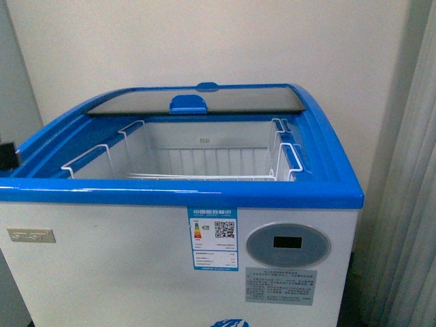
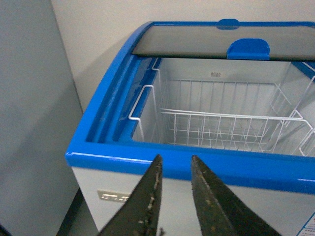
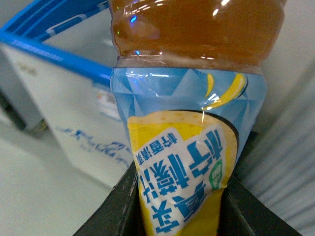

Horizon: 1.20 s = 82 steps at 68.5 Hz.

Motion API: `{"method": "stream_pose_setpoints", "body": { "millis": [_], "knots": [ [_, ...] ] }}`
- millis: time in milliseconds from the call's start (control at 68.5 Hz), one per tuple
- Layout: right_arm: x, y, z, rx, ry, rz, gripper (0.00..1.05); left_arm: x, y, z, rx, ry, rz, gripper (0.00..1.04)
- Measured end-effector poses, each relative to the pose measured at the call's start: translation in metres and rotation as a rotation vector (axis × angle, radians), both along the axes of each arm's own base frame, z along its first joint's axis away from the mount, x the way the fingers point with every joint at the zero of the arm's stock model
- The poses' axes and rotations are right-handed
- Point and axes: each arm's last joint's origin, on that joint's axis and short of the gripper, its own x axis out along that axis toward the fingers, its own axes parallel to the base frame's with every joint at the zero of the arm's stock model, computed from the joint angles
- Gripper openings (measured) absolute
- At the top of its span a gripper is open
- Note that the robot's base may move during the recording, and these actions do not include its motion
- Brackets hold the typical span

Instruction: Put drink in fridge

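The white chest fridge with a blue top rim stands open in the front view, its lid slid to the back. White wire baskets hang inside and look empty. An oval grey display panel is on its front. Only the tip of my left gripper shows in the front view, at the far left edge. My left gripper is open and empty, just in front of the fridge's blue front rim. My right gripper is shut on the drink bottle, amber liquid with a blue and yellow label, off the fridge's front right corner.
A plain grey cabinet stands close to the fridge's left side. A wall runs behind the fridge. A pale curtain hangs to its right. A grey floor shows below.
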Motion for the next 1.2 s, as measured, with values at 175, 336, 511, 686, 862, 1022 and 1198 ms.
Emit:
{"method": "stream_pose_setpoints", "body": {
  "millis": [175, 336, 511, 686, 862, 1022, 1198],
  "knots": [
    [0.077, 0.036, 0.029, -0.399, -0.112, 0.244, 0.33, -0.039, 0.013, -0.015, -0.011, -0.015, 0.01, 0.03],
    [0.147, 0.069, 0.028, -0.675, -0.072, 0.371, 0.33, -0.057, 0.018, -0.023, -0.011, -0.017, 0.004, 0.03],
    [0.224, 0.107, 0.009, -0.964, 0.005, 0.456, 0.33, -0.074, 0.029, -0.03, -0.012, -0.016, 0.016, 0.03],
    [0.273, 0.15, 0.011, -1.064, -0.071, 0.496, 0.33, -0.088, 0.029, -0.036, -0.012, -0.013, 0.01, 0.03],
    [0.302, 0.174, 0.007, -1.182, -0.136, 0.516, 0.33, -0.101, 0.029, -0.04, -0.012, -0.013, 0.01, 0.03],
    [0.324, 0.182, -0.012, -1.211, -0.101, 0.528, 0.33, -0.11, 0.029, -0.047, -0.012, -0.026, 0.01, 0.03],
    [0.342, 0.188, -0.042, -1.231, -0.086, 0.537, 0.33, -0.117, 0.029, -0.049, -0.012, -0.02, 0.01, 0.03]
  ]
}}
